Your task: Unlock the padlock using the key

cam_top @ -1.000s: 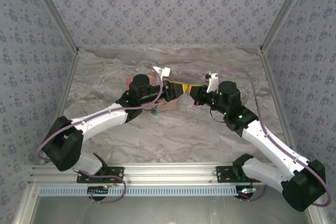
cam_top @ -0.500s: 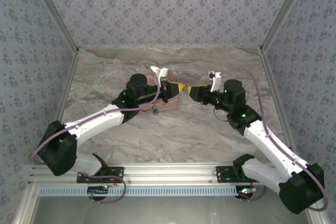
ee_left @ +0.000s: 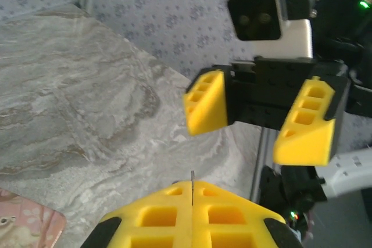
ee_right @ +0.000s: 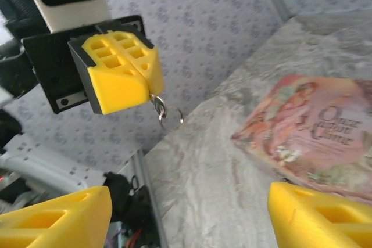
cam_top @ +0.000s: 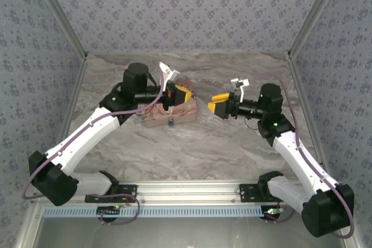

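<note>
The key [ee_left: 192,179] is pinched tight in the left gripper [ee_right: 146,87]. It is held up in the air, so its thin tip sticks out and its ring [ee_right: 171,119] hangs down. The right gripper [ee_left: 251,125] is spread wide with nothing in it and is faced toward the left one. The little blue padlock [cam_top: 171,122] is seen hanging on the near side of the pink tin [cam_top: 165,115]. The key is probably held like this so it can be pushed into the lock.

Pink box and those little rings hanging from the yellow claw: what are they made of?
Pink box: maybe tin or card, can't tell; smooth printed lid with pictures and lettering. Rings: probably metal, since they are thin, silvery and shiny.
</note>
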Robot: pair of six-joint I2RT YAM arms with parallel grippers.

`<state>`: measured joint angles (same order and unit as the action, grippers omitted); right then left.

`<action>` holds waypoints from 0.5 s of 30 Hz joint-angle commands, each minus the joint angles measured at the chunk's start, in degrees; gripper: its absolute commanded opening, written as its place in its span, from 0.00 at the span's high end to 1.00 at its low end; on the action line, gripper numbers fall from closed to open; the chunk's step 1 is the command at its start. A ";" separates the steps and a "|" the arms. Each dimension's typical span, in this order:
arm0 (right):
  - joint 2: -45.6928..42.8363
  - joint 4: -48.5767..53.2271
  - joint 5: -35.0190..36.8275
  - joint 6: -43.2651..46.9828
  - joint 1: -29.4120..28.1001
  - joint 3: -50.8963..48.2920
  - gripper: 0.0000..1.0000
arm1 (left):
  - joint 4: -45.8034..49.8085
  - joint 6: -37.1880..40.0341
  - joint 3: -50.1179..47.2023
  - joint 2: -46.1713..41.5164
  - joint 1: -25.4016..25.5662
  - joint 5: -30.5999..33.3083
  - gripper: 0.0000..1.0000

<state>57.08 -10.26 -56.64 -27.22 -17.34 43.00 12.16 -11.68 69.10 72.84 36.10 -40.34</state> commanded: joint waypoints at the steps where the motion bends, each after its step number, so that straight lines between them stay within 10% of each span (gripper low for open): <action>1: 2.77 2.16 -5.67 5.37 -2.36 4.97 0.30 | 10.81 8.03 3.42 -0.20 -0.07 -6.45 1.00; 15: 10.94 7.89 -7.09 10.70 -9.01 11.96 0.50 | 14.39 11.71 5.74 -0.33 -1.11 -7.00 1.00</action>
<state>67.72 -4.03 -62.48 -18.13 -25.74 53.19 25.96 -1.52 72.71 72.90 35.53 -45.87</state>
